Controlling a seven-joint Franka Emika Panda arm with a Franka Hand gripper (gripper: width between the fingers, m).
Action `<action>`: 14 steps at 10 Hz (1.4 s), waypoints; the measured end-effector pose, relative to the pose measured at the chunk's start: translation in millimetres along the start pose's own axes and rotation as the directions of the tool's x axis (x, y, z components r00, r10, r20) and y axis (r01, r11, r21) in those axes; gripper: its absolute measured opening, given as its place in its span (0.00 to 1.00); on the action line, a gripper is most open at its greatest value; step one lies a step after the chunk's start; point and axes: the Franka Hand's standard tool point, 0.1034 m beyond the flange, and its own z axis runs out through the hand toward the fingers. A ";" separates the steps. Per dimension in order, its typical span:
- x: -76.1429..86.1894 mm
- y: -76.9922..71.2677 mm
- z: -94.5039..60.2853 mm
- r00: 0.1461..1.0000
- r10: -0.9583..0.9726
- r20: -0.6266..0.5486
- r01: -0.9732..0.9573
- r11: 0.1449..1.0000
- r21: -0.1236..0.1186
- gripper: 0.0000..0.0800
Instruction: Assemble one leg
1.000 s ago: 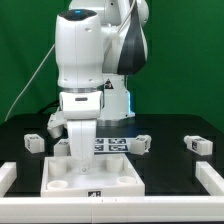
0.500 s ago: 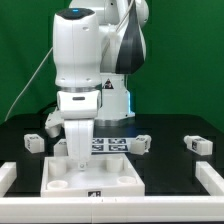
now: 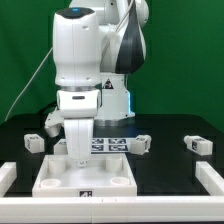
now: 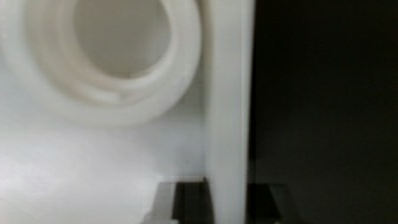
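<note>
The white square tabletop (image 3: 100,178) lies tray-side up at the front of the black table. My gripper (image 3: 78,153) reaches down onto its far wall, near the middle. In the wrist view the gripper (image 4: 231,205) has one dark finger (image 4: 191,205) on each side of the tabletop's upright wall (image 4: 228,100), shut on it, with a round screw socket (image 4: 111,55) close by. Small white legs with tags lie loose on the table: one at the exterior view's left (image 3: 34,141), two by the middle (image 3: 140,144), one at the right (image 3: 199,144).
The marker board (image 3: 112,143) lies flat behind the tabletop. White rails stand at the front left (image 3: 8,176) and front right (image 3: 210,180) of the table. The robot's base (image 3: 100,100) rises behind, before a green backdrop.
The tabletop has shifted a little toward the exterior view's left with my gripper on its wall. The legs have not moved.
</note>
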 end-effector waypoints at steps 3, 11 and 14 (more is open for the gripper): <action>2.3 0.3 0.1 1.000 0.012 -0.001 -0.012 1.000 -0.001 0.08; 84.1 22.3 -3.4 0.994 0.106 -0.033 -0.106 0.994 -0.009 0.08; 92.3 22.0 0.3 0.995 0.092 -0.040 -0.092 0.996 -0.008 0.08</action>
